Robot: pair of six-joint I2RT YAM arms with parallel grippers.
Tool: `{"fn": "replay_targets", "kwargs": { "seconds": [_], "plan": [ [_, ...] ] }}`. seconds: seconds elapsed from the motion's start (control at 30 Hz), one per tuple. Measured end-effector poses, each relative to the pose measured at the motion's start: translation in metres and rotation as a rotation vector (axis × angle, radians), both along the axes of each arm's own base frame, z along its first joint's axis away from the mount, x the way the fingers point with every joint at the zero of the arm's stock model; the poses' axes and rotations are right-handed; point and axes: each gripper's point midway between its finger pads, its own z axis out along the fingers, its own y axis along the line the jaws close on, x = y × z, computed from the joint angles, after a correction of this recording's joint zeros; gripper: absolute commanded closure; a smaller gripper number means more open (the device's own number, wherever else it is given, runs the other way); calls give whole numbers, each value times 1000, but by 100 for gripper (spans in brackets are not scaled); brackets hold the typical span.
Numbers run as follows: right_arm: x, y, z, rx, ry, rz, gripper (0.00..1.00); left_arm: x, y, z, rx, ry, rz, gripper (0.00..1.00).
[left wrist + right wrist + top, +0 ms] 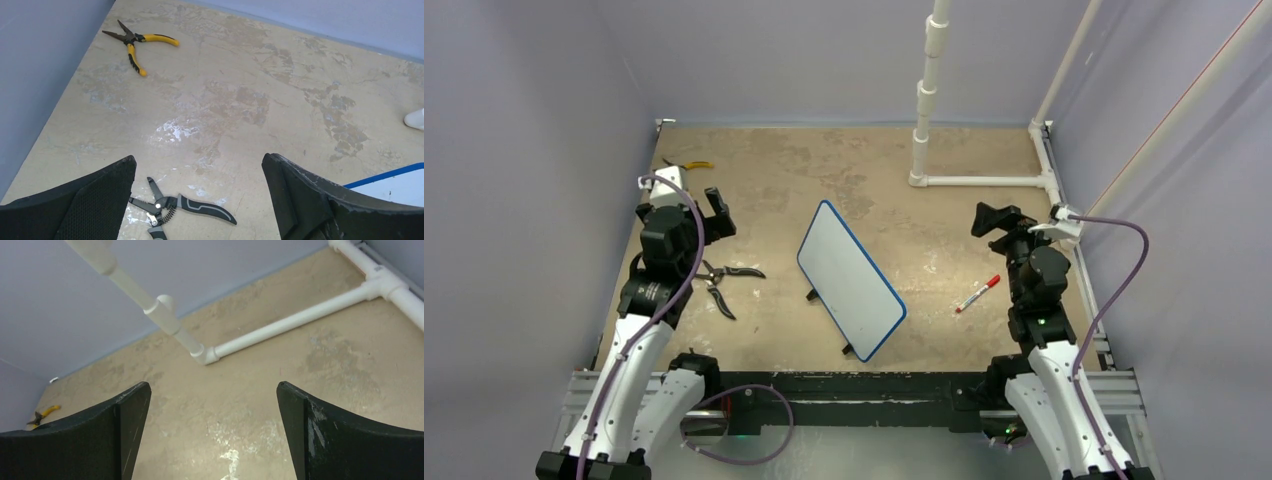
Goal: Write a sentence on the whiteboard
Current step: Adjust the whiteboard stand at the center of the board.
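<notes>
Top external view, with both wrist views. The whiteboard (851, 279) lies diagonally at mid-table (824, 170), two black feet showing along its long left edge; its face shows no lettering, so the sentence is judged not yet begun. Probable hazards: the board is light and unclamped, so pen pressure could slide or rock it unless one arm steadies it. The red-capped marker (977, 294) is slim and lies flat, so a shallow pinch could roll it away, and a capped tip would leave no line. The left fingers (718, 205) are spread wide and hold nothing. They hang left of the board and well apart from it, above black cutters (185, 205); only the board's blue edge (385, 175) enters the left wrist view. The right fingers (994, 215) are equally wide and empty. They are raised right of the board, with the marker lying between board and right arm; the right wrist view shows only the white pipe frame (280, 325) and, at its left edge, the yellow-handled pliers. Yellow-handled pliers (135, 42) rest in the far left corner.
</notes>
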Motion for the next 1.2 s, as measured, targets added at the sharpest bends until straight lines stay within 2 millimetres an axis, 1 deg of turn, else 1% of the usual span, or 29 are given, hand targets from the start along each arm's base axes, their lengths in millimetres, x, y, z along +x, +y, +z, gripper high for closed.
{"fn": "replay_targets", "kwargs": {
  "seconds": [0.1, 0.17, 0.27, 0.4, 0.5, 0.57, 0.63, 0.73, 0.83, 0.97, 1.07, 1.2],
  "plan": [
    [-2, 2, -15, 9, 64, 9, 1, 2, -3, -5, 0, 19, -14, 2],
    [-4, 3, -21, 6, 102, 16, 1, 5, -10, -11, -7, 38, -52, 3],
    [-6, 6, -21, -2, 116, 35, 1, 8, -25, -20, -27, 64, -135, 9],
    [-12, 14, -20, -7, 115, 87, 1, 6, -52, -39, -72, 112, -270, 12],
    [-15, 20, -17, -9, 105, 122, 1, -6, -79, -58, -115, 168, -371, 12],
    [-16, 23, -17, -15, 103, 139, 1, -21, -101, -69, -137, 205, -437, 13],
    [-16, 25, -19, -19, 112, 152, 1, -37, -118, -72, -164, 220, -491, 13],
    [-16, 28, -20, -23, 120, 174, 1, -51, -127, -72, -225, 209, -509, 16],
    [-17, 30, -19, -26, 118, 183, 1, -60, -133, -84, -278, 233, -508, 18],
    [-20, 33, -17, -26, 109, 204, 1, -72, -147, -119, -294, 348, -527, 24],
    [-22, 34, -16, -25, 107, 211, 1, -81, -155, -146, -269, 436, -540, 34],
    [-25, 36, -13, -25, 96, 222, 1, -86, -165, -163, -262, 452, -575, 43]
  ]
}}
